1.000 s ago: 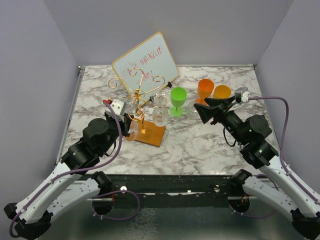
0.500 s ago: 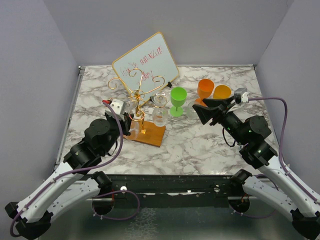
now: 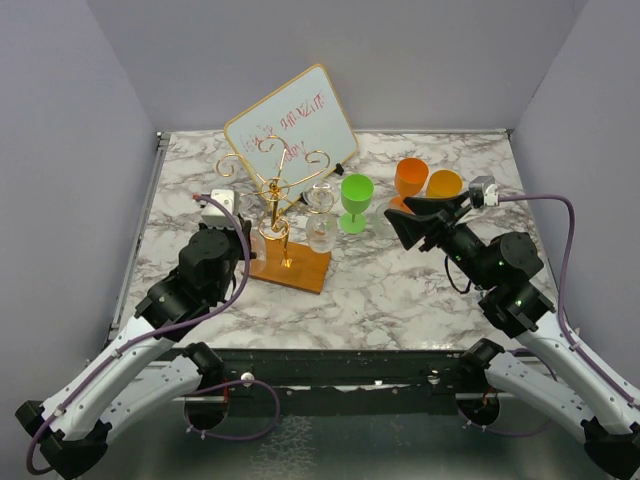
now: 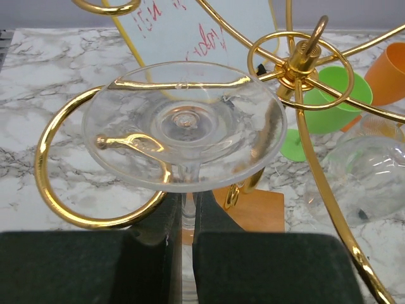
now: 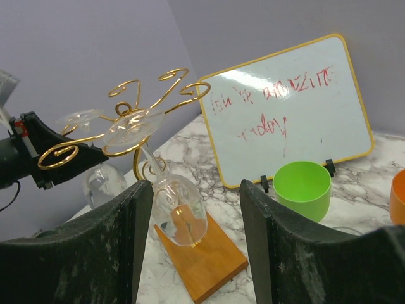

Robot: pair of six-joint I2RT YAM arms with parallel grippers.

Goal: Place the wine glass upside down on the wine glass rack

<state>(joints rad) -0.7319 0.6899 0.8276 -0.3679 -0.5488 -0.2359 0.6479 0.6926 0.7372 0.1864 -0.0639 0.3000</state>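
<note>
Moved left claw (image 4: 182, 253) slightly left in last second, still clamped on stem of inverted glass (image 4: 183, 123). Got foot over left curl of rack (image 4: 304, 54); probably ready to release. Kept right claw (image 5: 193, 209) half-wide, empty.

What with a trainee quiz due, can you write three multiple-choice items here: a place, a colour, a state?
1. Where is the clear upside-down wine glass held? A. in the left gripper B. in the right gripper C. nowhere
2. What colour is the plastic goblet beside the gold wire wine glass rack? A. red B. blue C. green
3. How is the right gripper? A. shut on a glass B. open, empty C. shut, empty
Answers: A, its fingers pinch the stem; C, its bowl is green; B, its fingers stand apart around nothing.
</note>
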